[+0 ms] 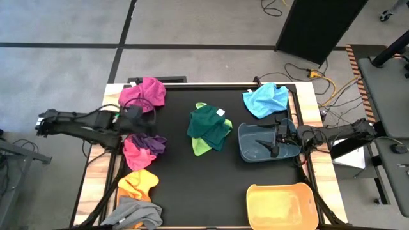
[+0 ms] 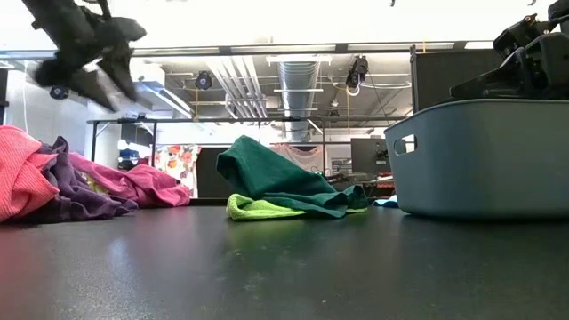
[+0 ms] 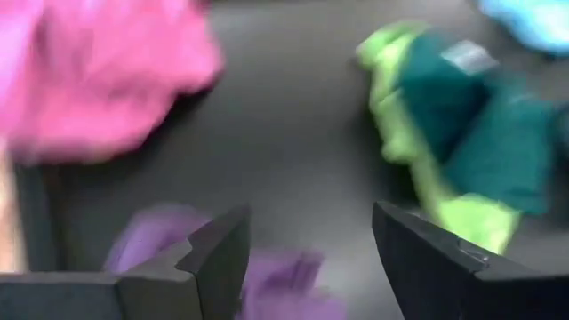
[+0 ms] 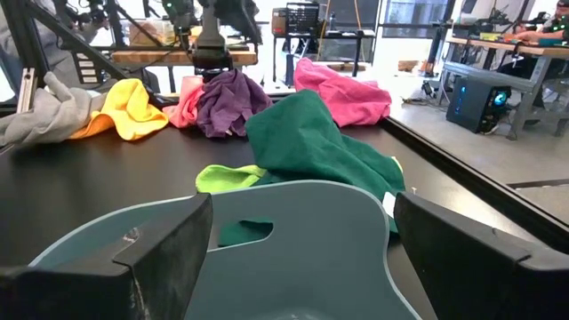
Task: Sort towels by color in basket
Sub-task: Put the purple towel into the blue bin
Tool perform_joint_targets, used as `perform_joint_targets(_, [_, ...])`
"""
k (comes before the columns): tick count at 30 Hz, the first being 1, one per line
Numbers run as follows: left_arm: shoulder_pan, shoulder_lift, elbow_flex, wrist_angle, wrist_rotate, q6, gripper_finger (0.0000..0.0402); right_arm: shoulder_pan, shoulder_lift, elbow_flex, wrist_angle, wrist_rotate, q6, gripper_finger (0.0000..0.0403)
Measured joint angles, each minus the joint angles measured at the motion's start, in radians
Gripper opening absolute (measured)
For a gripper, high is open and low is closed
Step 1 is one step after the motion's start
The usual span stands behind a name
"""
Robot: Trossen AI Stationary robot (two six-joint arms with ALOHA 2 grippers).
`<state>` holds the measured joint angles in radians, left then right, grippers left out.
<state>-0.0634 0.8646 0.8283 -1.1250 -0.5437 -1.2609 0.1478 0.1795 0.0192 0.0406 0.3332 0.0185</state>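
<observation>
Several towels lie on the black mat. A magenta towel point(image 1: 144, 93) is at the far left, and a purple one point(image 1: 152, 143) lies on a pink one point(image 1: 133, 155) nearer. An orange-yellow towel point(image 1: 137, 182) and a grey one point(image 1: 135, 214) lie at the near left. In the middle, a dark green towel point(image 1: 209, 123) rests on a lime one point(image 1: 202, 147). A light blue towel point(image 1: 265, 99) is at the far right. My left gripper point(image 3: 307, 231) hangs open above the mat between the magenta and purple towels, holding nothing. My right gripper point(image 1: 273, 137) stands open over the blue-grey basket point(image 1: 252, 148).
A yellow-orange basket point(image 1: 281, 204) stands at the near right corner. The blue-grey basket's tall wall point(image 2: 484, 160) fills the right of the low view. Bare mat lies in the near middle point(image 1: 204, 191). Cables and a dark cabinet are on the floor beyond the far right edge.
</observation>
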Motion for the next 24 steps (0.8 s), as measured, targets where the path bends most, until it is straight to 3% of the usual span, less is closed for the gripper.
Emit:
perform_joint_targets(4, [0.058,0.147,0.063,-0.185,0.186,-0.186,0.0219,0.000,0.000,0.000,0.000,0.000,0.000,0.0343])
perform_joint_targets(10, [0.222,0.276,0.053,-0.207,0.387,-0.215,0.0219,0.000,0.000,0.000,0.000,0.000,0.000,0.0343])
perform_joint_targets(14, [0.368,0.329,0.039,-0.209,0.480,-0.129,0.0219,0.000,0.000,0.000,0.000,0.000,0.000,0.0343])
perform_joint_targets(18, [0.486,0.383,0.050,-0.211,0.509,-0.041,0.0219,0.000,0.000,0.000,0.000,0.000,0.000,0.0343])
perform_joint_targets(24, [0.615,0.498,0.157,-0.317,0.569,0.150,0.0219,0.000,0.000,0.000,0.000,0.000,0.000,0.0343])
